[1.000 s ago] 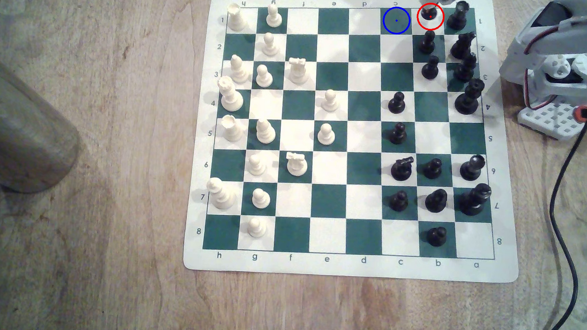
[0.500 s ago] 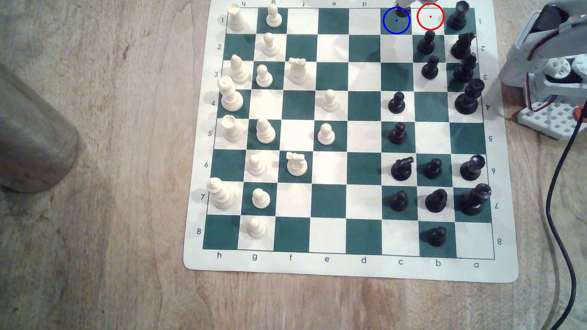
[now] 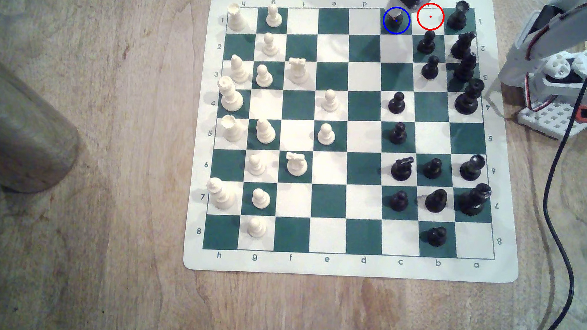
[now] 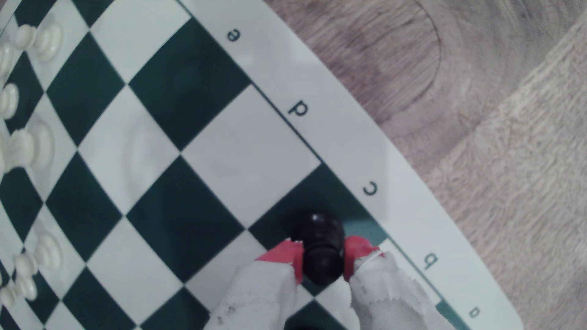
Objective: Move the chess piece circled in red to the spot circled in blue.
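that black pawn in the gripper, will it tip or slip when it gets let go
The black pawn looks glossy, with a highlight on its round head, so it may slip between the red fingertips. Its base seems wide for its height, so it probably stands steady on the blue-ringed green square. It looks rigid and likely light.

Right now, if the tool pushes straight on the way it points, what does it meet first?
Probably the board itself: the tool points down at the blue-ringed green square, its red fingertips either side of the black pawn. Whether the pawn's base is already down is unclear.
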You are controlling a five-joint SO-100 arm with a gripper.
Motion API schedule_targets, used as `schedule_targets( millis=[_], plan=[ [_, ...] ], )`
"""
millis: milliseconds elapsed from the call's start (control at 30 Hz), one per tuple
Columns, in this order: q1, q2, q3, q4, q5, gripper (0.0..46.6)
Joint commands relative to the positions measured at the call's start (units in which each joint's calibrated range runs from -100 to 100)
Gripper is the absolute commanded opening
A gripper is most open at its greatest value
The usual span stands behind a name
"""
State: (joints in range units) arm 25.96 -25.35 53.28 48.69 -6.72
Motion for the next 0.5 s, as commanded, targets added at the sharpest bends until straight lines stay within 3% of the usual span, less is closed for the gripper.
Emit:
schedule_targets(
  millis=[0,200,400,467],
  plan=[
    [0.4,0.0,-5.0,-0.6,0.5,0.3],
    [0.5,0.6,-5.0,-0.9,0.5,0.7],
    [0.7,0.3,-4.4,-0.8,1.0,11.8],
    [0.8,0.1,-4.2,-0.7,1.0,13.5]
  ],
)
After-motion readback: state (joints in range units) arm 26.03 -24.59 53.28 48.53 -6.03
